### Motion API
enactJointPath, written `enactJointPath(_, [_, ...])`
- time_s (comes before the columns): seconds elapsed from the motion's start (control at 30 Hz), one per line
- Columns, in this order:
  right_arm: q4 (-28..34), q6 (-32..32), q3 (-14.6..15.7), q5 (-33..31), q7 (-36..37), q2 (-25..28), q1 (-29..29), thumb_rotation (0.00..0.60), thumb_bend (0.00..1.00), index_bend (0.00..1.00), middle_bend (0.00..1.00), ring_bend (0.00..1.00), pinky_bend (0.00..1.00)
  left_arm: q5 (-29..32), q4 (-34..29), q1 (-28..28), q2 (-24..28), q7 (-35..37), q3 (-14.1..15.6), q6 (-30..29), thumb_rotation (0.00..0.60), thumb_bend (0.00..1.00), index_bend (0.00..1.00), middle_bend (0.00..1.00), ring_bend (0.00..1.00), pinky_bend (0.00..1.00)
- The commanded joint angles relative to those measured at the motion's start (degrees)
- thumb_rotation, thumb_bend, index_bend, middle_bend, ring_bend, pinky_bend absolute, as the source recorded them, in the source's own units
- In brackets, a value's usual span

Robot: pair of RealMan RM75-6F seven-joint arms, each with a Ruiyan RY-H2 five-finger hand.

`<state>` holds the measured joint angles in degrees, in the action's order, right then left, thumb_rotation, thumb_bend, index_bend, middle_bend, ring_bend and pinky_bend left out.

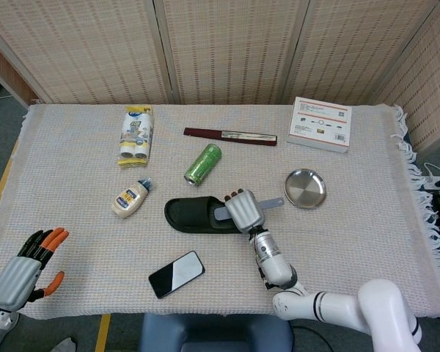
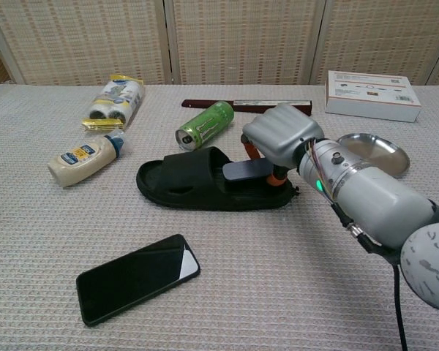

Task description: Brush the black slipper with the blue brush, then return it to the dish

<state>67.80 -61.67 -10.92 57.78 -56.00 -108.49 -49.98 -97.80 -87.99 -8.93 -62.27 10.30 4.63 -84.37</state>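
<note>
Table (image 1: pixel 367 242): we see a woven cloth covering it, with every item resting on top.
Black slipper (image 2: pixel 183 178): lies flat at centre, just in front of the green can (image 2: pixel 204 124).
Right hand (image 2: pixel 282 137): fingers wrapped around the blue brush (image 2: pixel 243 171) — its head sits on the slipper's heel end.
Left hand (image 1: pixel 26 266): hovers at the near left corner, fingers apart, holding nothing.
Dish (image 1: pixel 305 188): we find it right of the slipper, near the right hand but apart from it.
Phone (image 2: pixel 137 277): dark screen up, in front of the slipper.
Squeeze bottle (image 2: pixel 85 159): on its side, left of the slipper.
</note>
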Motion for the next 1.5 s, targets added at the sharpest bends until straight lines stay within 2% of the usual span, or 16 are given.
enactJointPath(0.03, [0.8, -0.2, -0.2, -0.3, 0.0, 1.3, 0.5, 0.600, 0.46, 0.92, 0.62, 0.49, 0.82, 0.0, -0.1, -0.1, -0.1, -0.1, 0.0, 0.1, 0.600, 0.45, 0.00, 0.00, 0.00, 0.04])
enactJointPath(0.2, [4.1, -1.0, -1.4, 0.9, 3.3, 3.2, 1.0, 0.600, 0.46, 0.92, 0.62, 0.49, 0.82, 0.1, 0.0, -0.1, -0.1, -0.1, -0.1, 0.0, 0.600, 0.45, 0.00, 0.00, 0.00, 0.04])
enactJointPath(0.33, [8.6, -2.6, -3.4, 1.6, 8.0, 7.0, 2.4, 0.600, 0.46, 0.92, 0.62, 0.49, 0.82, 0.1, 0.2, 0.0, -0.1, 0.2, -0.2, -0.2, 0.600, 0.45, 0.00, 0.00, 0.00, 0.04])
enactJointPath(0.47, [8.2, -2.8, -4.5, -0.4, 8.5, 10.6, 3.5, 0.600, 0.46, 0.92, 0.62, 0.49, 0.82, 0.3, 0.2, -0.1, -0.1, 0.0, -0.1, 0.3, 0.600, 0.45, 0.00, 0.00, 0.00, 0.05])
enactJointPath(0.6, [3.8, -2.9, -3.6, -1.1, 9.7, 12.3, 5.2, 0.600, 0.46, 0.92, 0.62, 0.49, 0.82, -0.3, -0.3, -0.1, -0.1, -0.7, 0.2, 0.2, 0.600, 0.45, 0.00, 0.00, 0.00, 0.05])
enactJointPath(0.7, [-1.0, -1.4, -2.9, -2.0, 13.4, 12.3, 6.8, 0.600, 0.46, 0.91, 0.62, 0.49, 0.82, -0.7, -0.5, -0.1, -0.3, -1.1, 0.3, 0.2, 0.600, 0.45, 0.00, 0.00, 0.00, 0.05])
enactJointPath(0.77, [-4.1, 0.3, -2.7, -2.7, 17.1, 11.5, 7.9, 0.600, 0.46, 0.91, 0.62, 0.49, 0.82, -0.3, -0.6, -0.3, -0.5, -1.1, 0.4, 0.8, 0.600, 0.45, 0.00, 0.00, 0.00, 0.05])
enactJointPath(0.93, [-12.3, 3.1, -0.9, -1.7, 20.7, 8.6, 8.6, 0.600, 0.46, 0.87, 0.62, 0.49, 0.82, -0.3, -0.8, -0.7, -0.7, -1.6, 0.4, 1.6, 0.600, 0.45, 0.00, 0.00, 0.00, 0.06])
enactJointPath(1.13, [-20.5, 6.4, -0.9, -1.9, 21.7, 4.4, 8.0, 0.600, 0.46, 0.83, 0.62, 0.49, 0.82, -0.1, -0.7, -0.9, -0.8, -1.7, 0.5, 2.2, 0.600, 0.45, 0.00, 0.00, 0.00, 0.06])
enactJointPath(1.3, [-24.1, 6.8, -1.0, -1.2, 21.9, 3.0, 8.0, 0.600, 0.46, 0.79, 0.61, 0.49, 0.82, 0.2, -0.5, -0.8, -0.7, -1.4, 0.3, 1.8, 0.600, 0.45, 0.00, 0.00, 0.00, 0.06])
enactJointPath(1.37, [-24.3, 7.1, -1.2, -1.0, 22.2, 3.2, 8.2, 0.600, 0.46, 0.74, 0.58, 0.47, 0.82, 0.3, -0.3, -0.7, -0.6, -1.2, 0.3, 1.7, 0.600, 0.45, 0.00, 0.00, 0.00, 0.06])
enactJointPath(1.5, [-22.6, 7.1, -1.3, 0.2, 23.7, 4.6, 8.7, 0.600, 0.46, 0.54, 0.50, 0.42, 0.80, 0.2, -0.2, -0.8, -0.7, -1.1, 0.3, 1.7, 0.600, 0.45, 0.00, 0.00, 0.00, 0.06])
